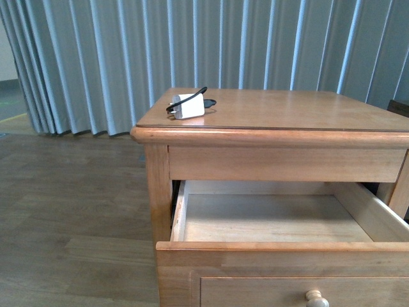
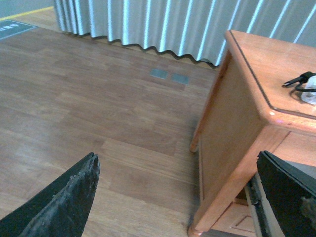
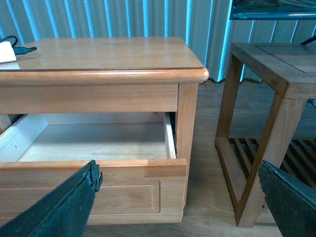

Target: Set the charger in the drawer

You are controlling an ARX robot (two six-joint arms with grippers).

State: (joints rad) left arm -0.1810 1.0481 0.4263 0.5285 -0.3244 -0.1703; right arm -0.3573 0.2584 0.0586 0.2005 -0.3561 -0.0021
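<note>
The charger (image 1: 189, 105), a small white block with a black cable coiled behind it, lies on the front left corner of the nightstand top (image 1: 287, 112). The right wrist view catches it at its edge, the charger (image 3: 6, 51); in the left wrist view the charger (image 2: 307, 89) is partly cut off. The drawer (image 1: 281, 254) stands pulled out, with its pale knob (image 1: 316, 298) at the front and nothing inside. My left gripper (image 2: 177, 163) is open over the floor beside the nightstand's left side. In front of the drawer's (image 3: 123, 196) right corner, my right gripper (image 3: 177, 168) is open. Neither holds anything.
A darker wooden side table (image 3: 276, 64) with a slatted lower shelf stands close to the right of the nightstand. Grey curtains (image 1: 192, 38) hang behind. Wood floor (image 2: 98, 113) stretches to the left, with two small floor plates (image 2: 170, 76) near the curtain.
</note>
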